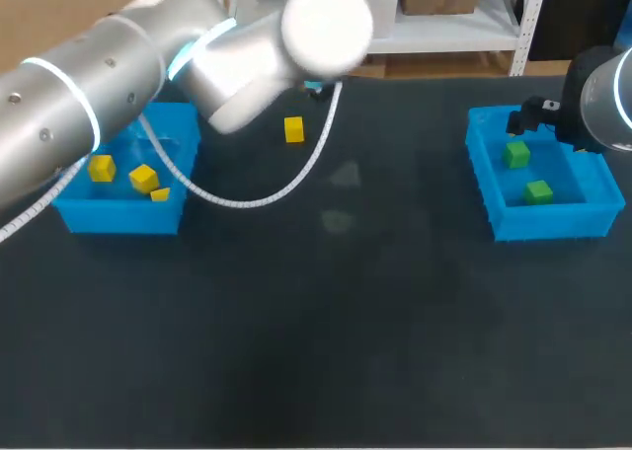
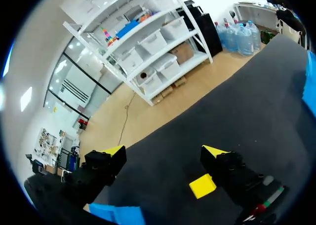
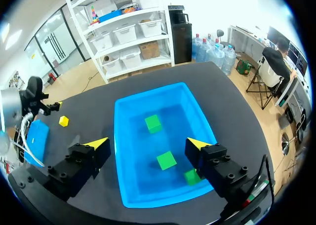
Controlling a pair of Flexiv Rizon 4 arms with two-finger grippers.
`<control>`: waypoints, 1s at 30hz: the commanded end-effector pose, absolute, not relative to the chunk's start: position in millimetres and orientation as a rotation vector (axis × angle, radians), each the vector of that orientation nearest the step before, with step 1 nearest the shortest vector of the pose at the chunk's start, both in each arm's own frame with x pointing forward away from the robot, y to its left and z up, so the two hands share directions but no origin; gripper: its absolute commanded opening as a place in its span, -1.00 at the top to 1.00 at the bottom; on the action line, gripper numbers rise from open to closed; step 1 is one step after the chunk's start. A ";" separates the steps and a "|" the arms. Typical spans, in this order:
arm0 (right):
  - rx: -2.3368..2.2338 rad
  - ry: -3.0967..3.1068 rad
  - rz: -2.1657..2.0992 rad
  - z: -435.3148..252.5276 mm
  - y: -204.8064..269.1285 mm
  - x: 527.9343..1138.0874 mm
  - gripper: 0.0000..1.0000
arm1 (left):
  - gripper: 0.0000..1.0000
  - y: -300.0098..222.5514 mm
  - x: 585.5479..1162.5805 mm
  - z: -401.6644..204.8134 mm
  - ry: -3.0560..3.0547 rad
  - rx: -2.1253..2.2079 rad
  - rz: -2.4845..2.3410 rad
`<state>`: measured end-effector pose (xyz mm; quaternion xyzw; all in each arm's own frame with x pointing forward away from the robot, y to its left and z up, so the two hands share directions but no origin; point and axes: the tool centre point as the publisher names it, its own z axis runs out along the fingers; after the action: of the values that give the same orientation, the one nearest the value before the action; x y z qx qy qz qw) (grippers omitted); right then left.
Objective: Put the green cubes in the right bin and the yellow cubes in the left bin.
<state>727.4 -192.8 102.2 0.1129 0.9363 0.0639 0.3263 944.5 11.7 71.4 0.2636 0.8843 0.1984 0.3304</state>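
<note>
Loose yellow cube (image 2: 202,185): on the table (image 2: 256,111) under our left tool (image 2: 164,152), inside the gap but close to one finger, not centred.
Left tool: fingers apart, holding nothing.
Nearer arm: ours on the left, plainly; our right tool (image 3: 147,143) is well apart from that cube.
Right tool: fingers apart, empty, over the right bin (image 3: 123,136), with three green cubes (image 3: 166,160) beneath it.
Coming move: we judge that the left tool needs a small sideways shift toward the cube before lowering and closing.

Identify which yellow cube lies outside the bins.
The yellow cube on the bare table, near the left gripper; the other three sit inside the left bin.
</note>
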 end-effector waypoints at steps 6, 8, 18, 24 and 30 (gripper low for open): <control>0.297 2.444 0.169 101.1 -193.2 725.4 -1.00 | -1.00 15.8 959.9 106.7 2.680 0.911 0.298; 0.297 2.444 0.169 101.1 -193.2 725.4 -1.00 | -1.00 15.4 957.8 108.3 2.736 0.979 0.241; 0.297 2.444 0.169 101.1 -193.2 725.4 -1.00 | -1.00 11.8 928.6 107.4 2.804 1.299 0.247; 0.297 2.444 0.169 101.1 -193.2 725.4 -1.00 | -1.00 15.3 904.9 108.8 2.822 1.489 0.231; 0.297 2.444 0.169 101.1 -193.2 725.4 -1.00 | -1.00 17.6 882.4 103.0 2.824 1.633 0.201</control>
<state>727.4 -192.7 102.2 0.1129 0.9363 0.0639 0.3263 874.8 20.6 102.2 0.5016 0.8610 0.0618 0.0570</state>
